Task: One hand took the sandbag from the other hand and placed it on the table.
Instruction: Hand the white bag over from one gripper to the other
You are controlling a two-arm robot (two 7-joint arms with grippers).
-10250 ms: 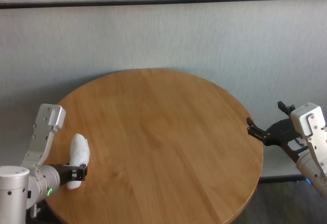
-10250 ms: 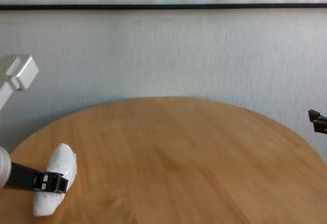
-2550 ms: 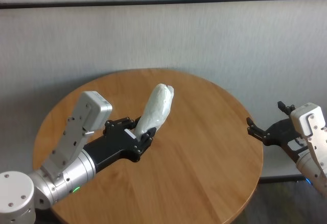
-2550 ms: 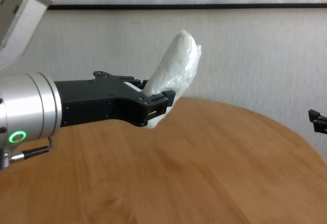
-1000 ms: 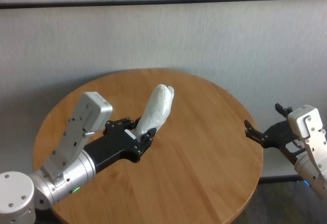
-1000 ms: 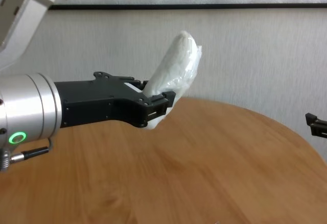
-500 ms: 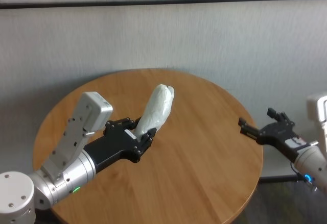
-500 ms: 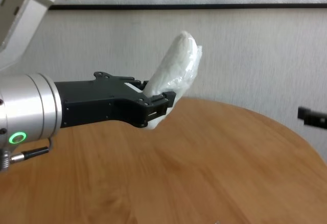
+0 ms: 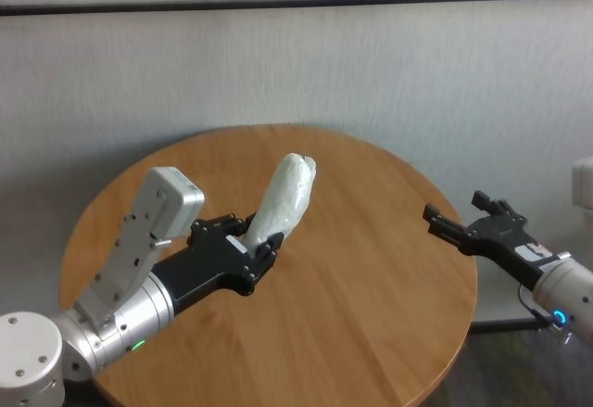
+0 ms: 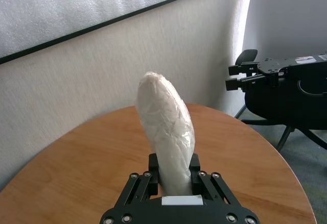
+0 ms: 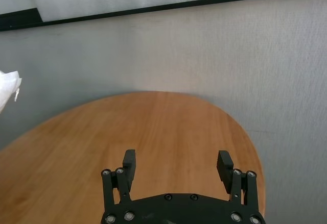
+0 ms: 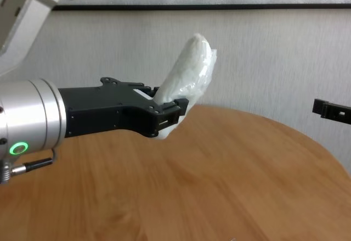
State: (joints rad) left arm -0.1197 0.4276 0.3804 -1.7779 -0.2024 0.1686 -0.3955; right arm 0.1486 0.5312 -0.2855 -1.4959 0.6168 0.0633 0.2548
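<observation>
the bulky black green-lit left tool (image 9: 255, 249) clamps the white lumpy sandbag (image 9: 283, 197) upright above the round light-brown wooden worktop (image 9: 371, 277). the slim black blue-lit right tool (image 9: 456, 222), spread wide, hovers well apart at the worktop's right edge.

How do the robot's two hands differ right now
The left hand is shut on the sandbag, holding it up above the table; the right hand is open and holds nothing. The left sits over the table's middle, the right at its right edge. Both are black two-finger hands.
</observation>
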